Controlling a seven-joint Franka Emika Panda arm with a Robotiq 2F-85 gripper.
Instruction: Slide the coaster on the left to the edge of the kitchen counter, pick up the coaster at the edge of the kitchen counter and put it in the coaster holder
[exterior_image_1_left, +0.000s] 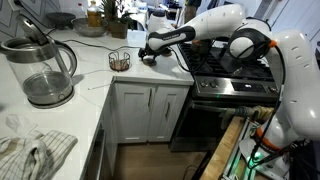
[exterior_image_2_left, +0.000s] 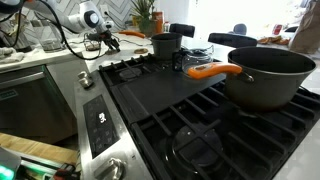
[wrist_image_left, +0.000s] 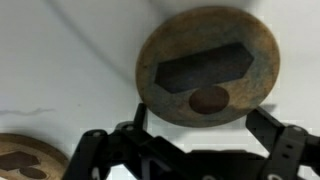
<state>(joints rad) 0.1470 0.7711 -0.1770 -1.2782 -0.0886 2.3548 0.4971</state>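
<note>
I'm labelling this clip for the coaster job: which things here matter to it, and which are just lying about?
Belongs to the job: coaster; second coaster; coaster holder; kitchen counter; gripper, open above the coaster.

Just lying about: glass kettle; cloth; stove; pot.

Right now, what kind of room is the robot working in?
Most likely a home kitchen. There is a black stove top with a big pot on it, a glass kettle on the white kitchen counter, and white panelled cabinets below.
</note>
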